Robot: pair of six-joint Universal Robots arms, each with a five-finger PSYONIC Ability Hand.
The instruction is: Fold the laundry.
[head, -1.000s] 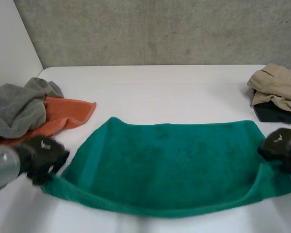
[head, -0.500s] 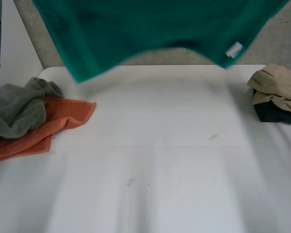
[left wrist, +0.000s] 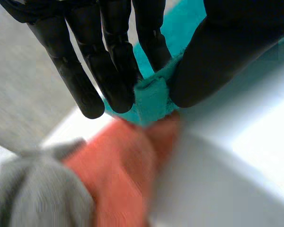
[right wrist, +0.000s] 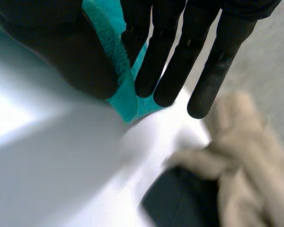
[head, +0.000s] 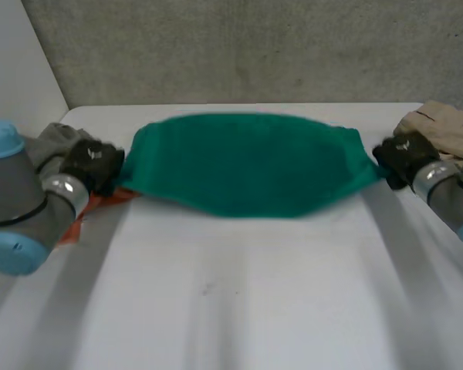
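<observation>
**2 corners of green towel point(head: 247, 166) pinched**

My left hand point(head: 92, 163) clamps 1 corner between thumb and straight fingers. My right hand point(head: 401, 156) clamps the opposite corner the same way. The towel spans between them over the far part of the white table point(head: 239, 293). An orange cloth point(left wrist: 128, 161) and a grey cloth point(left wrist: 33, 194) lie by my left hand, a beige garment point(head: 444, 131) by my right.

At the left end of the green towel point(head: 247, 166), the left hand point(head: 92, 163) and its arm are covering most of the grey cloth point(head: 54, 137) and the orange cloth point(head: 108, 199). At its right end, the right hand point(head: 401, 154) and arm are hiding part of the beige garment point(head: 444, 127), which is running off the head view's edge. The 2 pinched corners are vanishing between thumbs and fingers.
</observation>
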